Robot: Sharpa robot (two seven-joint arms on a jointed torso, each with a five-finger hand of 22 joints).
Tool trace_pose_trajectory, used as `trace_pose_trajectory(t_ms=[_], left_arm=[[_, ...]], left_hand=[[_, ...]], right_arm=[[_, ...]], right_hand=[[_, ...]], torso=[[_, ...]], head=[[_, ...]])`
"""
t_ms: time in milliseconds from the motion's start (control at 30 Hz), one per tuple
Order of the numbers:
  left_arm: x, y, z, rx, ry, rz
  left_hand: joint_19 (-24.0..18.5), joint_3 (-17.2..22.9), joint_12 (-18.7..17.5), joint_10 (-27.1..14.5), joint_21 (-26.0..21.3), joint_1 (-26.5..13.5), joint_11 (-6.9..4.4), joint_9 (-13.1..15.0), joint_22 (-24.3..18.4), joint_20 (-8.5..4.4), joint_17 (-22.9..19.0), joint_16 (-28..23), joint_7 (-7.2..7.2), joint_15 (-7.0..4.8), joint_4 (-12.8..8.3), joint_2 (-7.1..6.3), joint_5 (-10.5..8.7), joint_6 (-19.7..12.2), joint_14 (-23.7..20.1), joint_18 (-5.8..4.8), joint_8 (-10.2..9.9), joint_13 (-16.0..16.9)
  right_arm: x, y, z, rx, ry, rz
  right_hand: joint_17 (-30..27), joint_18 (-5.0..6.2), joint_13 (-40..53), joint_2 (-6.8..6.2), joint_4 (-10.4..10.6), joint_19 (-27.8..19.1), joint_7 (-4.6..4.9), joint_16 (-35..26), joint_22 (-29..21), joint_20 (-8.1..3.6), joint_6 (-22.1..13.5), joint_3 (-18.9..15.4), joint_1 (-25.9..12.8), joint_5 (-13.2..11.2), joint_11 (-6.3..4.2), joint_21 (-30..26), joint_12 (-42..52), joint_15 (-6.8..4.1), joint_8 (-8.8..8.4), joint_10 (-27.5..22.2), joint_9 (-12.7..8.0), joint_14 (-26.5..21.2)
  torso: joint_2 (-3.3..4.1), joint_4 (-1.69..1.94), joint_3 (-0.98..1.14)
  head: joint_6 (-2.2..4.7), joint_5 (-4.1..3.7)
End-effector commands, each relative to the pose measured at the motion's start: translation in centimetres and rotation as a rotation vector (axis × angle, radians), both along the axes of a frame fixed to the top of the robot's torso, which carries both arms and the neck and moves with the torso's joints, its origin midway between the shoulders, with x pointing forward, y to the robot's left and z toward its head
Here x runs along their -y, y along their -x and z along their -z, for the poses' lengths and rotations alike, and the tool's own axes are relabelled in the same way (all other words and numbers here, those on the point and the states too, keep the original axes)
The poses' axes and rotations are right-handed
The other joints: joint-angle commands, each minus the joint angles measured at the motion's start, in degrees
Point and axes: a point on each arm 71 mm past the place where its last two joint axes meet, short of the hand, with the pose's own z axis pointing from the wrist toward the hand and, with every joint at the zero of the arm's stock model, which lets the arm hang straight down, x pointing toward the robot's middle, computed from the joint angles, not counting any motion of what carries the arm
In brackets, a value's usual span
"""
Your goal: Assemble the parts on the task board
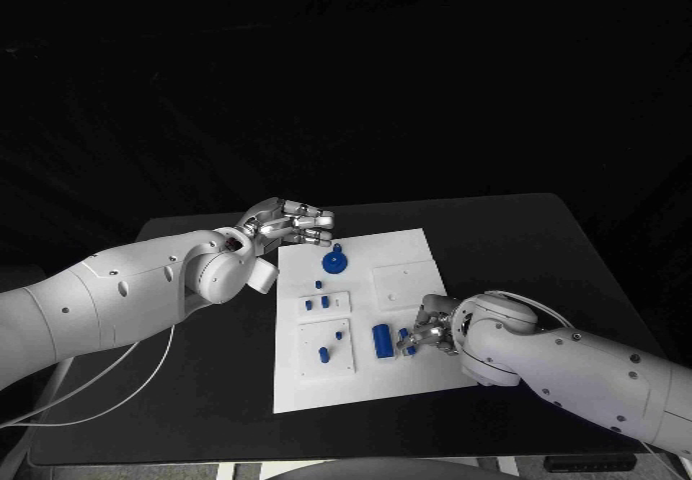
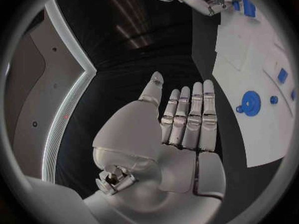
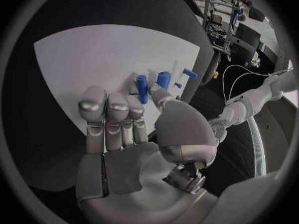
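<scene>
We are looking at the black table (image 1: 505,230) filling the middle of the head view, with the white task board (image 1: 389,370) lying at its centre, where both arms can reach it. The left hand (image 1: 289,222) is hovering at the board's upper left corner, fingers pressed side by side and straight, holding nothing; we judge it is waiting clear of the work. The right hand (image 1: 433,330) is working at the board's right middle, fingers curled down toward an upright blue part (image 1: 382,340); in the right wrist view the thumb seems to be touching a blue cylinder (image 3: 142,88), but we cannot tell whether anything is being pinched. The blue round disc part (image 1: 335,262) is sitting near the board's top edge, just beside the left hand. Smaller blue parts (image 1: 326,352) are standing in the left column of the board, apparently seated already.
</scene>
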Motion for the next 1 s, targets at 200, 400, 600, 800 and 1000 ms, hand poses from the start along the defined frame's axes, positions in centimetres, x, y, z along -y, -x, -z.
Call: trace_pose_trajectory(t_ms=[200, 400, 600, 800, 1000], left_arm=[[0.26, 0.08, -0.05, 0.001, 0.005, 0.018], [0.27, 0.08, -0.04, 0.001, 0.005, 0.018], [0.24, 0.07, -0.04, 0.001, 0.005, 0.017], [0.23, 0.07, -0.04, 0.001, 0.004, 0.017], [0.19, 0.06, -0.04, 0.001, 0.003, 0.016]], left_hand=[[0.0, 0.2, -0.3, -0.6, 0.2, -0.3, -0.01, 0.0, -0.1, 0.12, 0.1, 0.0, 0.28, 0.24, 0.3, 0.18, 0.12, 0.0, -0.1, -0.15, 0.1, 0.0], [0.0, 0.2, -0.3, -0.6, 0.2, -0.3, -0.01, 0.0, -0.1, 0.12, 0.1, 0.0, 0.28, 0.24, 0.3, 0.18, 0.12, 0.0, -0.1, -0.15, 0.1, 0.0], [0.0, 0.2, -0.3, -0.7, 0.2, -0.3, 0.02, 0.0, -0.1, 0.14, 0.1, 0.0, 0.29, 0.24, 0.4, 0.12, 0.10, 0.0, -0.1, -0.13, 0.1, 0.0], [0.0, 0.2, -0.3, -0.7, 0.2, -0.3, 0.02, 0.0, -0.1, 0.14, 0.1, 0.0, 0.29, 0.24, 0.4, 0.12, 0.10, 0.0, -0.1, -0.13, 0.1, 0.0], [0.0, 0.2, -0.3, -0.7, 0.2, -0.3, 0.02, 0.0, -0.1, 0.14, 0.1, 0.0, 0.29, 0.24, 0.4, 0.12, 0.10, 0.0, -0.1, -0.13, 0.1, 0.0]], right_arm=[[-0.34, 0.44, 0.42, -0.015, -0.013, -0.021], [-0.31, 0.43, 0.37, -0.010, -0.018, -0.019], [-0.28, 0.43, 0.35, -0.008, -0.021, -0.018], [-0.27, 0.43, 0.31, -0.004, -0.024, -0.018], [-0.03, 0.38, 0.17, 0.013, -0.035, -0.013]], right_hand=[[-0.1, -0.66, -0.3, -4.32, 8.7, 3.1, 0.29, -0.3, 6.3, -0.06, 0.0, -1.4, -0.3, -4.0, -0.22, -0.1, -0.5, -0.31, 0.22, 0.0, -0.2, 0.0], [0.0, -0.59, -0.5, -7.28, 14.4, 3.1, 0.45, -0.4, 6.3, -0.01, 0.0, -1.4, 0.8, -6.4, -0.01, -0.2, -0.7, -0.30, 0.19, -0.1, -0.1, 0.0], [0.0, -0.57, -0.5, -7.65, 15.3, 3.1, 0.47, -0.4, 6.3, 0.00, 0.0, -1.5, 1.3, -6.6, 0.00, -0.3, -0.7, -0.30, 0.17, -0.1, 0.0, 0.0], [0.1, -0.62, -0.5, -6.44, 13.2, 3.1, 0.39, -0.4, 6.3, -0.03, -0.1, -1.1, 1.9, -5.3, -0.06, -0.1, -0.6, -0.34, 0.16, -0.1, -0.1, 0.0], [-0.1, -0.59, -0.6, -6.21, 12.1, 3.0, 0.38, -0.6, 6.3, -0.06, -0.2, -0.7, 1.5, -5.1, -0.07, -0.4, -0.7, -0.36, 0.14, -0.2, -0.1, 0.0]], torso=[[0.00, 0.01, -0.01], [-0.01, 0.01, 0.00], [0.00, 0.00, 0.00], [0.00, 0.01, -0.01], [-0.02, 0.00, -0.01]], head=[[-0.05, 0.04], [-0.06, 0.10], [-0.22, 0.28], [-0.28, 0.31], [-0.20, 0.40]])
